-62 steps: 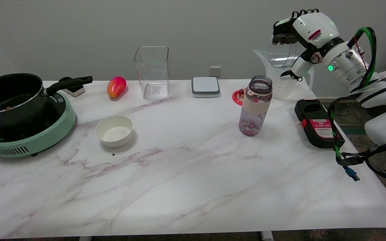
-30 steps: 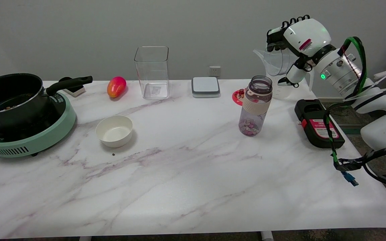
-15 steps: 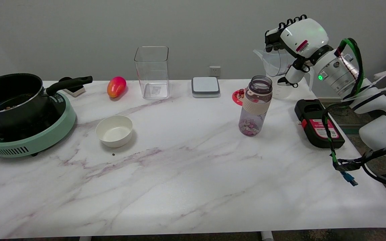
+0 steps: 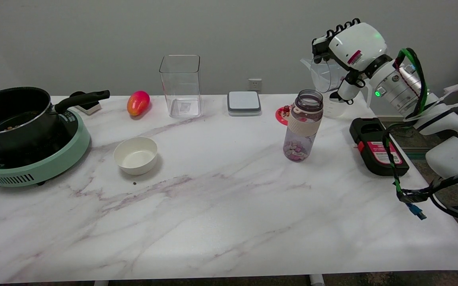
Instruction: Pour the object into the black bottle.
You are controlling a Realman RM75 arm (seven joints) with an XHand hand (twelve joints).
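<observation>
Right robot hand grasping clear cup above bottle; red label on black device unreadable.

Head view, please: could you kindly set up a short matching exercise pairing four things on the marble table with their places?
Things:
1. black saucepan
2. white round bowl
3. tinted clear bottle
4. small clear plastic cup

Places:
A. held in the right hand, in the air
B. on the green cooker
C. right of centre, upright
D. beside the cooker

Pairs: 1-B, 2-D, 3-C, 4-A
</observation>
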